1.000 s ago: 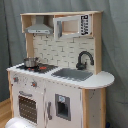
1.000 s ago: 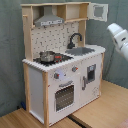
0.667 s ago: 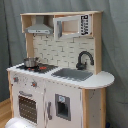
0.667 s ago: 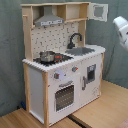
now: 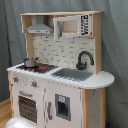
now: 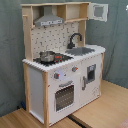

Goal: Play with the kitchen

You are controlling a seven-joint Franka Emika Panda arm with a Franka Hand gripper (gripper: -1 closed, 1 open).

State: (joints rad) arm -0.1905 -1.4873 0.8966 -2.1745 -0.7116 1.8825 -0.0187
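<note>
The nearest item is a white rounded shape point(image 5: 19, 123) at the bottom edge of the first exterior view, low and in front of the oven door point(image 5: 27, 107). It is probably part of the arm, but this cannot be confirmed. The gripper does not appear in either exterior view, so whether its fingers are apart or together cannot be told.

The toy kitchen point(image 5: 60, 70) stands upright on a light-wood tabletop point(image 6: 100, 112) before a grey curtain point(image 5: 116, 45), and it fills both exterior views.

- **Front:** the oven door sits below two knobs point(image 6: 57, 75), with a cupboard door point(image 6: 91, 75) beside it under the sink point(image 5: 73, 74).
- **Counter:** a small metal pot point(image 6: 47, 56) rests on the red-ringed stovetop point(image 5: 46, 67). The black faucet point(image 5: 83, 59) rises behind the sink.
- **Back:** the tile-patterned panel point(image 6: 54, 37) carries the grey hood point(image 5: 39, 27) above the stove, and a microwave-style cabinet point(image 5: 73, 26) sits above the sink.

The relation that governs the next move is unverified. If the white shape is the arm, the kitchen lies beyond and above it, with the oven front as the closest face. The counter's long axis runs from the stove end to the sink end, across the likely line of approach. There is only one arm.
</note>
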